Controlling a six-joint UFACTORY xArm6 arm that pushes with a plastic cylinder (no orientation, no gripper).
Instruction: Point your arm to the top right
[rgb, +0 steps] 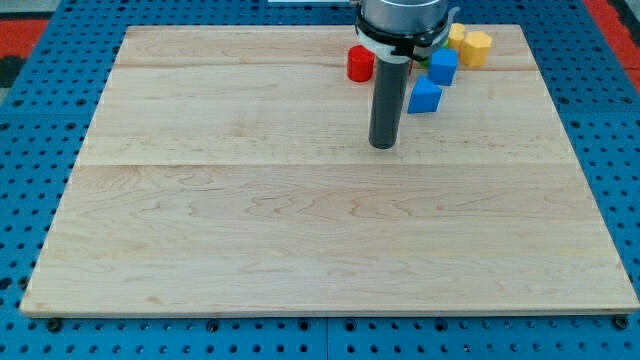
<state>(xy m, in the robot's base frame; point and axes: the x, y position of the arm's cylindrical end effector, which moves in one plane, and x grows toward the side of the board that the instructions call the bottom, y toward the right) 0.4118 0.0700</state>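
My tip, a rigid rod tool with no jaws and holding nothing, is resting on the bare wooden surface, below the red cylinder and two blue blocks, which are likely sliding lightly if nudged.

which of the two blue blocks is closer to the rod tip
The lower blue block, just to the view's right of the rod and above my tip. The other blue block sits farther up, next to the yellow blocks.

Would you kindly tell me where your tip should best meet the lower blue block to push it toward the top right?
No claw here, so push. I'd set my tip on the lower blue block's lower-left face, coming from the view's bottom left, where the board lies bare.
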